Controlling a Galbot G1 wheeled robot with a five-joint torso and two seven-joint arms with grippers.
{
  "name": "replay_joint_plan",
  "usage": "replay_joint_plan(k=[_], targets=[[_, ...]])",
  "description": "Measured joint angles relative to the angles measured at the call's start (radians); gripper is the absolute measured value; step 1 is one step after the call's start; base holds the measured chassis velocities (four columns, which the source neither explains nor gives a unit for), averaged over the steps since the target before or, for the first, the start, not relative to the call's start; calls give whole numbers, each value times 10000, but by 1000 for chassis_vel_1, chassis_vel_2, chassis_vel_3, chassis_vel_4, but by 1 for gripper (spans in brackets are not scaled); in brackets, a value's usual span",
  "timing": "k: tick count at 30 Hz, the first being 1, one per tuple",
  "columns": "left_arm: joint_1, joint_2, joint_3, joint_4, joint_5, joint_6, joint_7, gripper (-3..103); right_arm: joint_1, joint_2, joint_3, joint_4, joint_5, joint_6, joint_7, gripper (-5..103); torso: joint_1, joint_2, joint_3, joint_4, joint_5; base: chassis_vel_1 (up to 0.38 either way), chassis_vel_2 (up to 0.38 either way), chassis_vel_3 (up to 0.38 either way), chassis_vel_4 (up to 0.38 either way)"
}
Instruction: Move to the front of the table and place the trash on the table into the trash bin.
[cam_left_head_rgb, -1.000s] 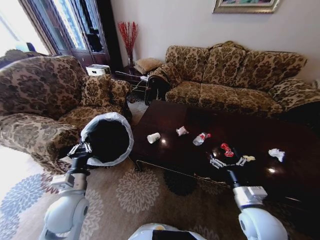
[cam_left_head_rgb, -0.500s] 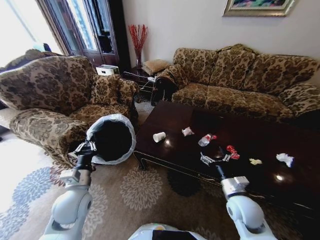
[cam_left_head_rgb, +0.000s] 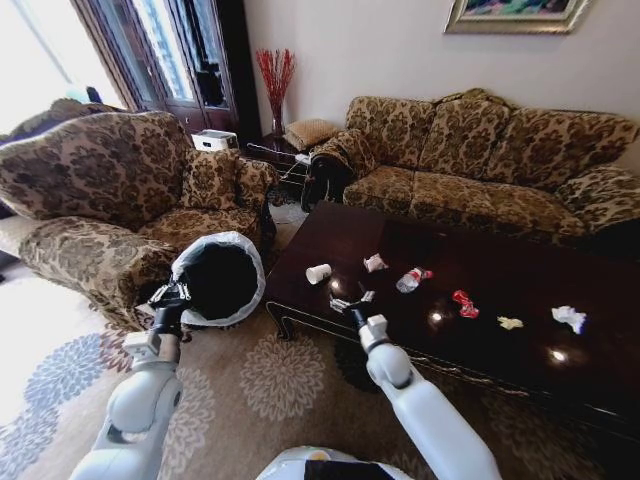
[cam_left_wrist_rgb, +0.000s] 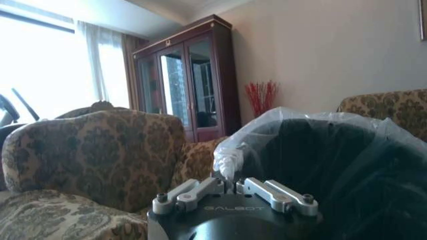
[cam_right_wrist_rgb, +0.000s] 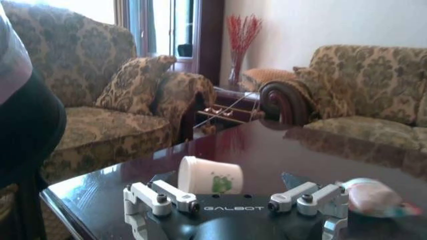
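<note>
Your right gripper (cam_left_head_rgb: 352, 301) is hovering spread open over the table (cam_left_head_rgb: 500, 290), and the paper cup (cam_left_head_rgb: 318, 273) is lying on its side just beyond it, toward the bin side, its printed side facing the wrist camera. Your left gripper (cam_left_head_rgb: 170, 296) is pinching the liner at the rim of the trash bin (cam_left_head_rgb: 222, 279), tipping its mouth your way.

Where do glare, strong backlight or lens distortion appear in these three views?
Head view: small bright lamp reflections on the glossy table, blown-out window at upper left, and wide-angle bending of the room edges. Left wrist view: the window is overexposed, leaving the armchair and the trash bin rather dark. Right wrist view: the table mirrors the sofa.
</note>
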Motion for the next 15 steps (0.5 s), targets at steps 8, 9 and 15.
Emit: replay_joint_plan(k=[8,9,15], targets=[[-251,59,59,282,-20,20,16,4,1889,1330,-1056,-2441,46,212,691,100,0,0,-1,4,0,0,0,0,0],[-273,67,86,282,-18,26,30,4,2190,1632,-1092,-2933,-52,309,874,100,0,0,-1,3,0,0,0,0,0],[-205,85,72,211,-11,41,40,4,2691,2388,-1002,-4158,-272,386,1286,100,0,0,-2,3,1,0,0,0,0]])
